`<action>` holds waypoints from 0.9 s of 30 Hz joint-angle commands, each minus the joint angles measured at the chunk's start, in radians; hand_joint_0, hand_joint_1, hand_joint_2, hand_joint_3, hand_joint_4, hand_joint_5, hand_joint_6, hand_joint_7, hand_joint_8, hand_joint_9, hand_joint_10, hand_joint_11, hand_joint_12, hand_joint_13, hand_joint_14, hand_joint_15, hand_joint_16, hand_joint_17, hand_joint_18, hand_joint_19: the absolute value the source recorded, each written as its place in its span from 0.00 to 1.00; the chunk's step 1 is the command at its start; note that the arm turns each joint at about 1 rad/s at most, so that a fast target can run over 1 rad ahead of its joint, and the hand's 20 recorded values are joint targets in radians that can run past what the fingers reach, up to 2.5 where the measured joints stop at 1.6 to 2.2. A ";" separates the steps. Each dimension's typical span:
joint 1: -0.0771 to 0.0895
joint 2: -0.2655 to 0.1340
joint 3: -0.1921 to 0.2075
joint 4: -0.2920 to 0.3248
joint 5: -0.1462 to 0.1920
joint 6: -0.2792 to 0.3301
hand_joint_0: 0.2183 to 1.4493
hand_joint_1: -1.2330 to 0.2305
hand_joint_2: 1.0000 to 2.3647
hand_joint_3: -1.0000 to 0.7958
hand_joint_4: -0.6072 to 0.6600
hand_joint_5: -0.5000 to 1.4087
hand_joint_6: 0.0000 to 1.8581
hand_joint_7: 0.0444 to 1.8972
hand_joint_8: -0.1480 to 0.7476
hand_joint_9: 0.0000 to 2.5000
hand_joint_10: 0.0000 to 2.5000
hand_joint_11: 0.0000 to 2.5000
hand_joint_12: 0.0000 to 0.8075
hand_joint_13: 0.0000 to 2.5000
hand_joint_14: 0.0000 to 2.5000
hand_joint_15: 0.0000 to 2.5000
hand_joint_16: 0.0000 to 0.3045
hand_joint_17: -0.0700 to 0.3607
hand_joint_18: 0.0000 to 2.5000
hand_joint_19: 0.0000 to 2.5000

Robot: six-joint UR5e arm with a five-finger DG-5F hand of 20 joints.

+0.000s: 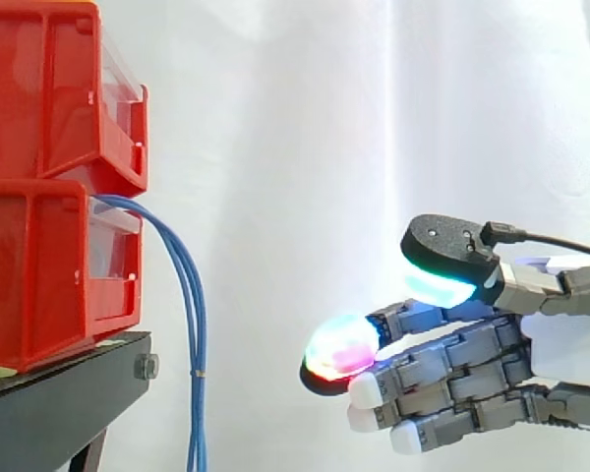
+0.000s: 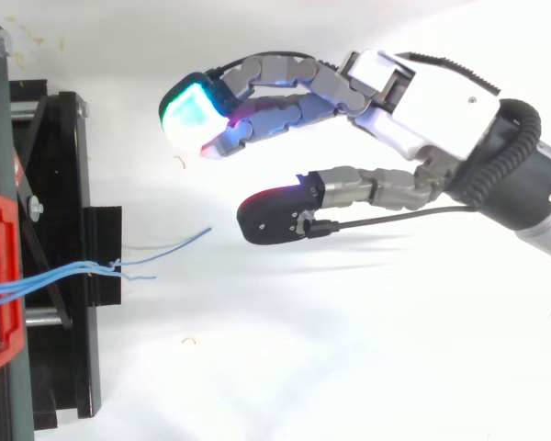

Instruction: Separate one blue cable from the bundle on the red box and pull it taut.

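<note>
At the left of the side view, two red bins are sitting stacked on the black stand (image 1: 64,403), the upper red bin (image 1: 49,88) over the lower red bin (image 1: 39,275), both running off the left edge. The blue cables (image 1: 192,324) are leaving the front of the lower one, arching over and hanging down just past the stand's corner as a tight bundle, and they are running out of the bottom of the frame, so I am not seeing their ends there. The top view is giving me what the side view is hiding: the blue cables (image 2: 73,271) are spreading apart beyond the stand, with one strand (image 2: 188,241) straying out toward me, though how many there are is hard to make out. Between bundle and fingers, only open room before the white curtain (image 1: 305,147) is showing. At the right, my hand (image 1: 560,339) is hovering well apart from the cables, fingers reaching out nearly straight, the thumb (image 1: 450,246) standing off from them – wide, holding nothing. Seen from above, my hand (image 2: 422,101) is coming in from the right edge.
</note>
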 commanded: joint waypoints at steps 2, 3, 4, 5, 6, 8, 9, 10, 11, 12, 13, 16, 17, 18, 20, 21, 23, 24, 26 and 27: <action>0.001 -0.028 0.024 0.015 0.000 0.002 0.28 0.42 0.00 0.28 0.68 0.18 0.27 0.37 0.49 0.32 0.00 0.10 0.38 0.24 0.00 0.09 0.13 0.36 0.22 0.13; 0.001 -0.028 0.026 0.014 0.000 -0.001 0.28 0.42 0.00 0.28 0.68 0.18 0.27 0.37 0.49 0.32 0.00 0.10 0.38 0.24 0.00 0.10 0.13 0.36 0.22 0.13; 0.000 -0.028 0.026 0.014 0.000 -0.002 0.28 0.42 0.00 0.28 0.68 0.18 0.27 0.37 0.49 0.32 0.00 0.10 0.38 0.24 0.00 0.10 0.13 0.36 0.22 0.13; 0.001 -0.028 0.026 0.012 0.000 -0.005 0.28 0.42 0.00 0.28 0.68 0.18 0.27 0.37 0.48 0.32 0.00 0.10 0.38 0.24 0.00 0.10 0.13 0.36 0.22 0.13; 0.001 -0.028 0.027 0.012 0.000 -0.005 0.28 0.41 0.00 0.28 0.68 0.18 0.27 0.37 0.48 0.32 0.00 0.10 0.38 0.24 0.00 0.10 0.13 0.36 0.22 0.13; 0.001 -0.030 0.026 0.015 0.000 -0.007 0.28 0.41 0.00 0.28 0.68 0.18 0.27 0.37 0.48 0.32 0.00 0.10 0.38 0.24 0.00 0.10 0.13 0.36 0.22 0.13; 0.000 -0.028 0.026 0.017 0.000 -0.007 0.28 0.42 0.00 0.28 0.68 0.18 0.27 0.37 0.48 0.32 0.00 0.11 0.38 0.24 0.00 0.10 0.13 0.36 0.22 0.13; 0.000 -0.030 0.026 0.015 0.002 -0.010 0.28 0.41 0.00 0.28 0.68 0.18 0.27 0.37 0.48 0.32 0.00 0.10 0.38 0.25 0.00 0.10 0.13 0.36 0.22 0.13; 0.000 -0.028 0.026 0.014 0.002 -0.013 0.28 0.41 0.00 0.28 0.68 0.18 0.27 0.37 0.48 0.32 0.00 0.10 0.38 0.25 0.00 0.10 0.13 0.36 0.22 0.13; -0.002 -0.030 0.026 0.015 0.002 -0.015 0.28 0.41 0.00 0.28 0.68 0.18 0.27 0.37 0.48 0.32 0.00 0.10 0.38 0.24 0.00 0.10 0.13 0.36 0.22 0.13; 0.000 -0.028 0.026 0.017 0.002 -0.016 0.28 0.42 0.00 0.28 0.68 0.18 0.27 0.37 0.48 0.32 0.00 0.10 0.38 0.24 0.00 0.10 0.13 0.36 0.22 0.13; -0.002 -0.030 0.026 0.020 0.002 -0.033 0.28 0.41 0.00 0.28 0.68 0.18 0.27 0.37 0.48 0.32 0.00 0.10 0.38 0.24 0.00 0.10 0.13 0.36 0.22 0.13; -0.002 -0.030 0.026 0.021 0.002 -0.035 0.28 0.42 0.00 0.28 0.68 0.18 0.27 0.37 0.48 0.32 0.00 0.10 0.38 0.24 0.00 0.10 0.13 0.36 0.22 0.13; -0.002 -0.030 0.026 0.023 0.002 -0.036 0.28 0.41 0.00 0.28 0.68 0.18 0.27 0.37 0.48 0.32 0.00 0.10 0.38 0.24 0.00 0.10 0.13 0.36 0.22 0.13; -0.002 -0.030 0.026 0.024 0.002 -0.038 0.28 0.42 0.00 0.28 0.68 0.18 0.27 0.37 0.48 0.32 0.00 0.10 0.38 0.24 0.00 0.10 0.13 0.36 0.22 0.13; -0.002 -0.030 0.026 0.026 0.002 -0.039 0.28 0.42 0.00 0.28 0.68 0.18 0.27 0.37 0.48 0.32 0.00 0.11 0.38 0.25 0.00 0.10 0.13 0.36 0.22 0.13; -0.002 -0.030 0.026 0.031 0.002 -0.044 0.28 0.42 0.00 0.28 0.68 0.18 0.27 0.37 0.48 0.32 0.00 0.10 0.38 0.25 0.00 0.10 0.13 0.36 0.22 0.13; -0.002 -0.030 0.026 0.032 0.002 -0.045 0.28 0.42 0.00 0.28 0.68 0.18 0.27 0.37 0.48 0.32 0.00 0.10 0.38 0.25 0.00 0.10 0.13 0.36 0.22 0.13; -0.003 -0.042 0.027 0.035 0.002 -0.045 0.28 0.41 0.00 0.28 0.68 0.18 0.27 0.37 0.49 0.32 0.00 0.10 0.38 0.24 0.00 0.10 0.13 0.36 0.22 0.13; -0.006 -0.051 0.035 0.040 -0.001 -0.038 0.28 0.42 0.00 0.28 0.68 0.18 0.27 0.37 0.48 0.32 0.00 0.10 0.38 0.24 0.00 0.10 0.13 0.36 0.22 0.13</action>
